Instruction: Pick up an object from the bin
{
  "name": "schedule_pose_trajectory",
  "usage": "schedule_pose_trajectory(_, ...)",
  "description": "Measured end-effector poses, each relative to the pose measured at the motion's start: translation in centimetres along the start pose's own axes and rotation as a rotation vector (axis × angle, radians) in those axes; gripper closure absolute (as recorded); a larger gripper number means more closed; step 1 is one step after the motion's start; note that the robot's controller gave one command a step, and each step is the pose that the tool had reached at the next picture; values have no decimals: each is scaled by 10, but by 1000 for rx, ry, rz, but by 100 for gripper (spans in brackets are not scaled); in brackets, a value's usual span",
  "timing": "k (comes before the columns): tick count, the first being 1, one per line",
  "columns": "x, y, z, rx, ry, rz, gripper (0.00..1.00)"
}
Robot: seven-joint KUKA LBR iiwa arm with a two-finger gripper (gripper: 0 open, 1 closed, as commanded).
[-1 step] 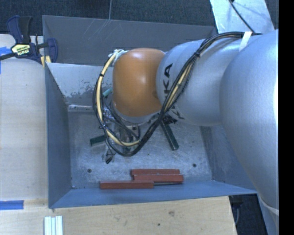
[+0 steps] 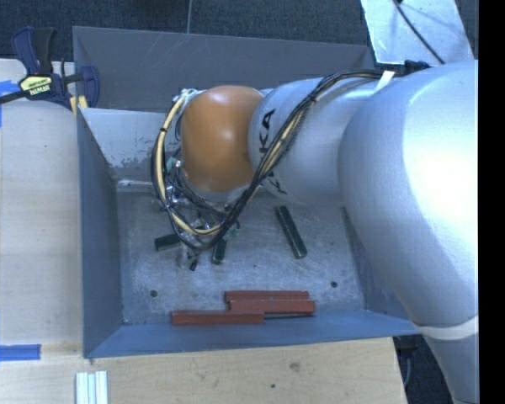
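A small dark stubby piece (image 2: 165, 242) lies left of the frame's centre on the floor of the grey metal bin (image 2: 97, 259), just beside the gripper (image 2: 202, 251). Whether the gripper is apart or together cannot be told beneath its orange cover (image 2: 219, 137). A dark green rod (image 2: 290, 231) lies to the right, and reddish-brown flat bars (image 2: 252, 305) lie below. An off-centre closing could knock the piece away.

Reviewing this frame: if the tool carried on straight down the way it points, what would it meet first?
Probably the small dark piece lying just under the tool, otherwise the bare bin floor. Depth is unclear from above, so it may already be very near.
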State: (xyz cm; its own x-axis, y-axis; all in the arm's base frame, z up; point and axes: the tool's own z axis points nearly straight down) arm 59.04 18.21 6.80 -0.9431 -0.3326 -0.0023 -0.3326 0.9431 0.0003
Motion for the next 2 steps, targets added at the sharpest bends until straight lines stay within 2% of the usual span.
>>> schedule_pose_trajectory(1,-1,0,-3,0,-4,1,100)
schedule_pose_trajectory(2,6,-36,-193,2,-11,13,100)
